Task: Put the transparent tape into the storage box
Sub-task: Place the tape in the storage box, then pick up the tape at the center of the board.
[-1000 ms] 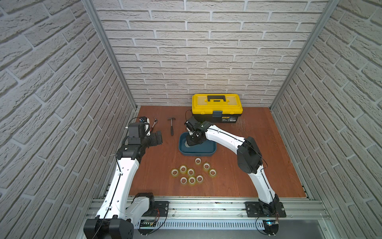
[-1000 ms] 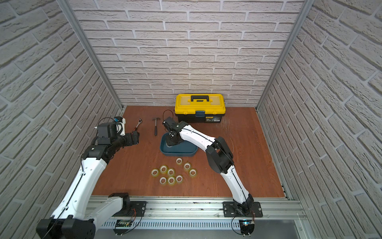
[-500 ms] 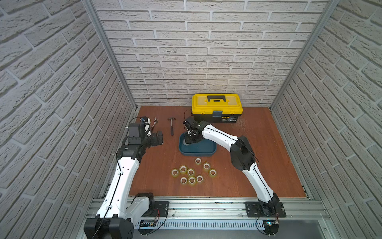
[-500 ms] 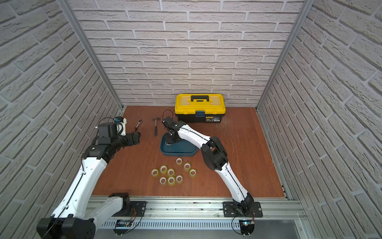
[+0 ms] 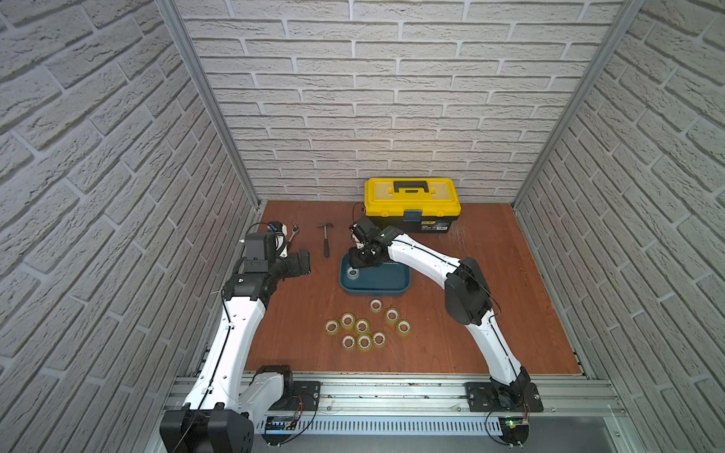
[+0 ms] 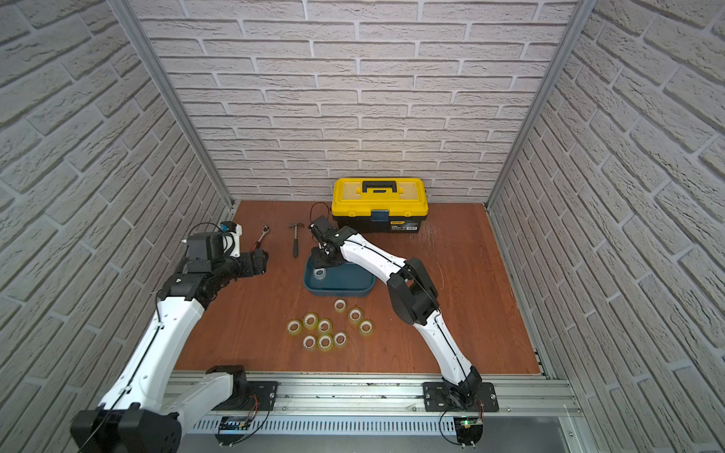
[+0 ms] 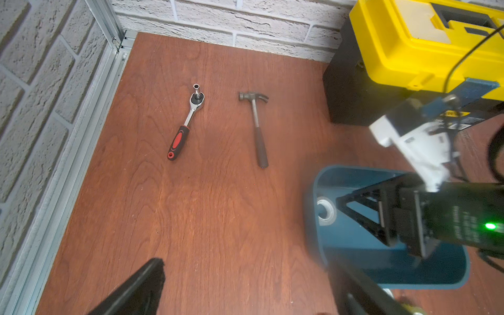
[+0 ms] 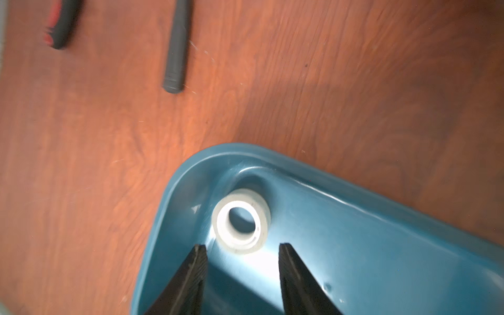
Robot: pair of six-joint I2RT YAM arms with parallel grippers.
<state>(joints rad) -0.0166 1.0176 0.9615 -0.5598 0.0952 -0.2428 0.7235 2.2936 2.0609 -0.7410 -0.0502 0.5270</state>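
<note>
The storage box [image 5: 392, 280] [image 6: 353, 280] is a shallow teal tub at the middle of the wooden floor. One greyish roll of transparent tape [image 8: 241, 222] [image 5: 352, 273] lies flat in its far-left corner. My right gripper [image 8: 242, 246] [image 5: 359, 261] hangs just over that roll, open, with nothing between its fingers. Several yellowish tape rolls [image 5: 363, 325] [image 6: 325, 325] lie clustered on the floor in front of the box. To the left of the box my left gripper [image 7: 245, 272] [image 5: 302, 262] is open and empty above bare floor.
A yellow-and-black toolbox [image 5: 412, 200] stands against the back wall behind the box. A hammer [image 7: 257, 131] and a red-handled ratchet wrench [image 7: 185, 128] lie on the floor at the back left. Brick walls close in three sides.
My right gripper has opened over the box's far-left corner and the greyish roll now lies free there. The left arm has not moved.
</note>
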